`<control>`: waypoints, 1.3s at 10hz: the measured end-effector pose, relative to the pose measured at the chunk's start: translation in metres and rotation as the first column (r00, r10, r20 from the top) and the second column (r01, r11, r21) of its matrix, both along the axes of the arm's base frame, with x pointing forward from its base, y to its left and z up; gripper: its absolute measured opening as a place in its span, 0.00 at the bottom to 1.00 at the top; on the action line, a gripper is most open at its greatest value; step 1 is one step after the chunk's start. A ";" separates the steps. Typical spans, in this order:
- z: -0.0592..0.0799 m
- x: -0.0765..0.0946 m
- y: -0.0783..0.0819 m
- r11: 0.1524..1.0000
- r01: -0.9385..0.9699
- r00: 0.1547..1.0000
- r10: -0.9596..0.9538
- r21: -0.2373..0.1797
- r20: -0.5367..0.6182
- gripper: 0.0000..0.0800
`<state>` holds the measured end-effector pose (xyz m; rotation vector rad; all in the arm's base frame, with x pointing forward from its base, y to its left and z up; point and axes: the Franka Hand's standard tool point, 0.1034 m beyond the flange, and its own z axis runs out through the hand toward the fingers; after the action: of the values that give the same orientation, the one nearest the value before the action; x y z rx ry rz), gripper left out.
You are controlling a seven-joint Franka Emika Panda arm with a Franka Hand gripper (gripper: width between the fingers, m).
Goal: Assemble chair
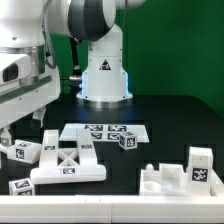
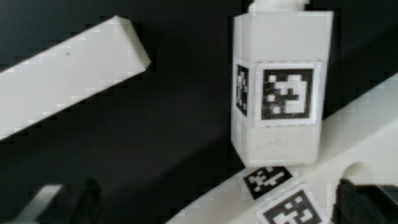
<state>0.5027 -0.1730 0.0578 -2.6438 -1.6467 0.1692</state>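
The chair lies in loose white tagged pieces on the black table. A cross-braced panel (image 1: 68,163) lies at the front left of the exterior view, with two small blocks (image 1: 22,152) (image 1: 20,186) beside it. A small cube (image 1: 127,141) sits mid-table. A notched slab (image 1: 158,180) with a tagged block (image 1: 201,168) lies at the right. My gripper (image 1: 22,128) hangs open above the left pieces, holding nothing. In the wrist view a long tagged bar (image 2: 279,85), a plain bar (image 2: 71,65) and a tagged piece (image 2: 285,195) lie below my gripper (image 2: 214,205). Its dark fingertips (image 2: 63,205) stand wide apart.
The marker board (image 1: 105,130) lies flat behind the panel, in front of the robot base (image 1: 105,75). A green wall stands at the back. A white rail runs just below the front pieces.
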 end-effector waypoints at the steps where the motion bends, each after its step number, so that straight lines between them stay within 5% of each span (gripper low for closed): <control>1: -0.003 -0.003 -0.002 1.000 -0.019 1.000 0.019 0.004 0.000 0.81; 5: -0.034 -0.042 -0.021 0.995 -0.092 0.995 0.094 0.028 -0.042 0.81; 9: -0.044 -0.045 -0.017 0.996 -0.083 0.995 0.084 0.030 -0.053 0.81; 11: -0.044 -0.045 -0.018 0.996 -0.078 0.995 0.080 0.030 -0.054 0.49; 12: -0.044 -0.045 -0.018 0.997 -0.077 0.996 0.078 0.029 -0.052 0.49; 13: -0.044 -0.045 -0.019 0.997 -0.067 0.996 0.068 0.027 -0.051 0.36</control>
<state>0.4579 -0.1916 0.0142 -2.5446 -1.7111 0.2153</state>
